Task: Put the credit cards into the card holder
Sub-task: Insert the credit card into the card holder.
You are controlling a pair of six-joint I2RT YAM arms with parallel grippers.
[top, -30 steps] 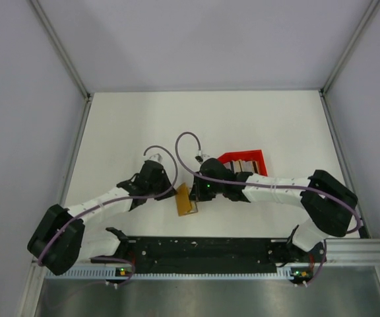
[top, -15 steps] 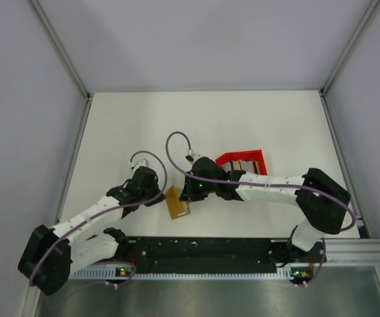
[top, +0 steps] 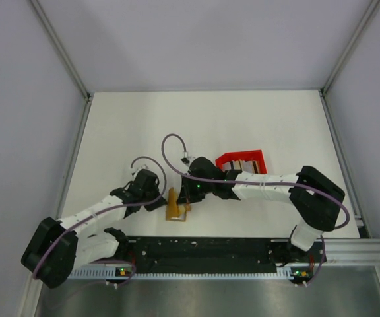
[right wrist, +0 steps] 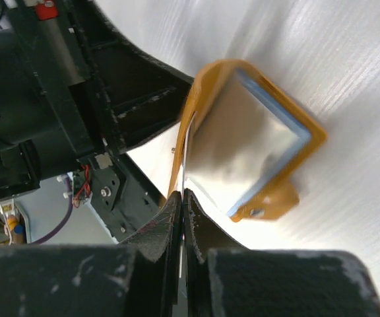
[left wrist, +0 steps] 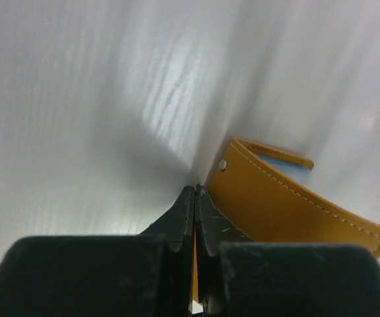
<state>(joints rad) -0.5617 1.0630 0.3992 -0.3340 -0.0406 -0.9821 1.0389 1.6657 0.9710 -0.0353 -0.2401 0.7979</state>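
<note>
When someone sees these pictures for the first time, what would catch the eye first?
The orange card holder stands out at the near middle of the white table, between the left gripper and the right gripper, the left shut on its edge, the right on a thin card going into it. The right wrist view shows a pale card with a light blue rim inside it. Just behind it sits a red tray.

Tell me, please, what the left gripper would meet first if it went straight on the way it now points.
Probably the white table: the left gripper, shut on an edge of the orange wallet, points at a bare patch of it, with the wallet's body just right of its line. Depth is unclear.
</note>
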